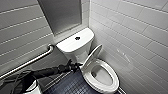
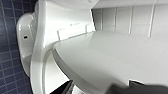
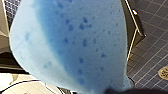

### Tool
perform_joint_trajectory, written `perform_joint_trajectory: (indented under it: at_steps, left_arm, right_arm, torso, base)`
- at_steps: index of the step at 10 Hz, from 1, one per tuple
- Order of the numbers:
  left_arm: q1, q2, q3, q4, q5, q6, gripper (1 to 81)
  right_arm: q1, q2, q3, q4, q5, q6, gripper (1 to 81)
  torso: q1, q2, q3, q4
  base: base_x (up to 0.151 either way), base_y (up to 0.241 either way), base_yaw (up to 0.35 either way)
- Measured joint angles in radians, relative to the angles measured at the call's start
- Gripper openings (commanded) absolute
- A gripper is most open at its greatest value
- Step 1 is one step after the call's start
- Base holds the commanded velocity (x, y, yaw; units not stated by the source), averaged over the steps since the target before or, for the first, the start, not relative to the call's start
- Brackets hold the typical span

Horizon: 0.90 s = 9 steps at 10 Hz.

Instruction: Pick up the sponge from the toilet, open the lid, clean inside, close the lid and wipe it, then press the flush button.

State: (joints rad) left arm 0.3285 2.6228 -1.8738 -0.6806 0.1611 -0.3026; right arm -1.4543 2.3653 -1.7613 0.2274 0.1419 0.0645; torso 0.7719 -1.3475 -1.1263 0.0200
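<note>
Step, judged: lid (image 1: pixel 92 56) opening. Left gripper (image 1: pixel 76 65) at half-raised lid's edge, jaws unreadable. Right gripper (image 3: pixel 112 90) clasps sponge (image 3: pixel 75 45). Next likely needs lid tipped against tank (image 1: pixel 75 42).

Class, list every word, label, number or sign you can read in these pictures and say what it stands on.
None can be read.
White glossy ceramic toilet: no brand or label shows.
Small dark round flush button: too small to tell any marking.
Bright blue rectangular sponge: darker specks, no print.
</note>
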Motion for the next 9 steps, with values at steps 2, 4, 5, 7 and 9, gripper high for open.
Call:
perform_joint_trajectory:
  at_steps: [2, 4, 5, 7, 9]
  left_arm:
    - [0.026, -0.045, 0.132, 0.026, 0.020, 0.003, 81.1]
    - [0.111, -0.123, 0.190, 0.089, 0.027, 0.006, 81.1]
    - [0.183, -0.150, 0.214, 0.131, 0.036, 0.009, 81.1]
    - [0.353, -0.197, 0.260, 0.237, 0.052, 0.009, 81.1]
    - [0.503, -0.252, 0.293, 0.363, 0.049, 0.010, 81.1]
  right_arm:
    - [0.000, 0.015, -0.024, 0.000, -0.001, 0.004, 1.0]
    - [0.000, 0.043, -0.066, 0.000, -0.002, 0.006, 1.0]
    - [0.000, 0.059, -0.101, 0.000, -0.006, 0.006, 1.0]
    - [-0.001, 0.091, -0.137, 0.000, -0.011, 0.006, 1.0]
    - [0.000, 0.085, -0.113, 0.000, -0.009, 0.004, 1.0]
  torso:
    - [0.000, 0.000, 0.000, 0.000]
    - [0.000, 0.000, 0.000, 0.000]
    - [0.000, 0.000, 0.000, 0.000]
    - [0.000, 0.000, 0.000, 0.000]
    - [0.000, 0.000, 0.000, 0.000]
  base:
    - [0.000, 0.000, 0.000]
    - [0.000, 0.000, 0.000]
    - [0.000, 0.000, 0.000]
    - [0.000, 0.000, 0.000]
    - [0.000, 0.000, 0.000]
